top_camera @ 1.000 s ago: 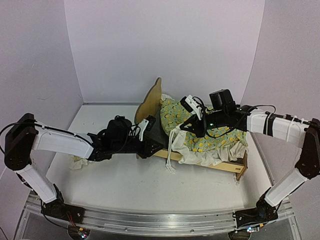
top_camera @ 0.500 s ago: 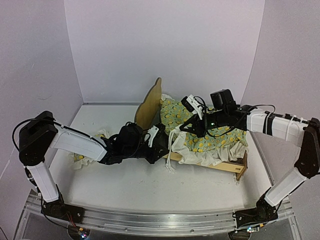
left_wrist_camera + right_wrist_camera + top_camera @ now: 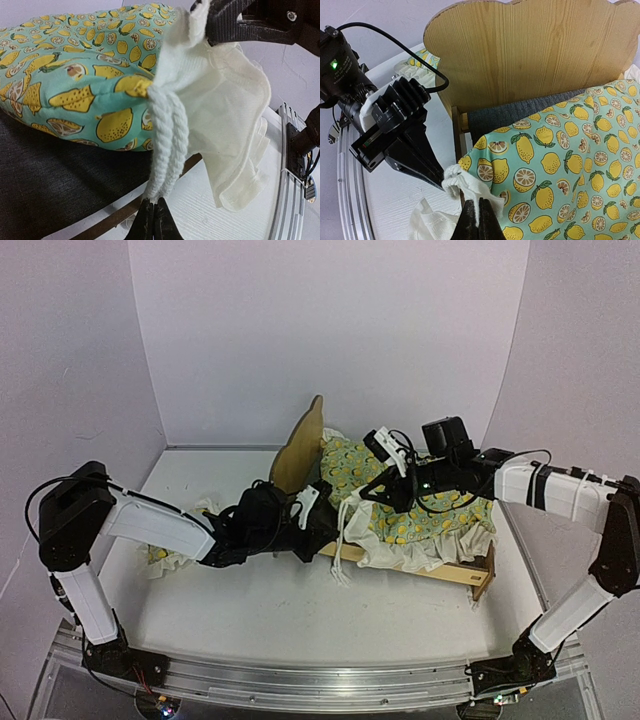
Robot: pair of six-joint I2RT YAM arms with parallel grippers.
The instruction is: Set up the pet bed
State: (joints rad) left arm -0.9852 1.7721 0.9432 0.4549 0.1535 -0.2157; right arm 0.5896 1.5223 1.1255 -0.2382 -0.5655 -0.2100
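- Pet bed (image 3: 452, 574): one unit. In the overhead view it stands on the table (image 3: 250, 610) at centre right of the frame, running from upper left to lower right.
- Headboard (image 3: 530, 55): one plywood panel with a scalloped top edge. It stands upright at the bed's upper-left end and fills the top of the right wrist view.
- Base panel (image 3: 50, 190): one dark grey sheet. It is exposed at the lower left of the left wrist view, under the lifted quilt corner.
- Quilt (image 3: 440, 527): one, lemon-patterned. It lies over the bed and is edged with a white ruffle (image 3: 225, 125).
- Cord (image 3: 167, 140): two white twisted strands. They hang from the quilt corner down the centre of the left wrist view.
- Left gripper (image 3: 153, 212): one, at the bottom centre of its own view. The jaws are pressed together just in front of the lower end of the cord.
- Right gripper (image 3: 479, 217): one, at the bottom centre of its own view. The jaws are clamped on the ruffle at the quilt corner, and its tips are higher than those of the left gripper.
- Pillow (image 3: 165, 560): one. It lies on the table at the left of the overhead frame, partly hidden behind the left arm and well apart from the bed.
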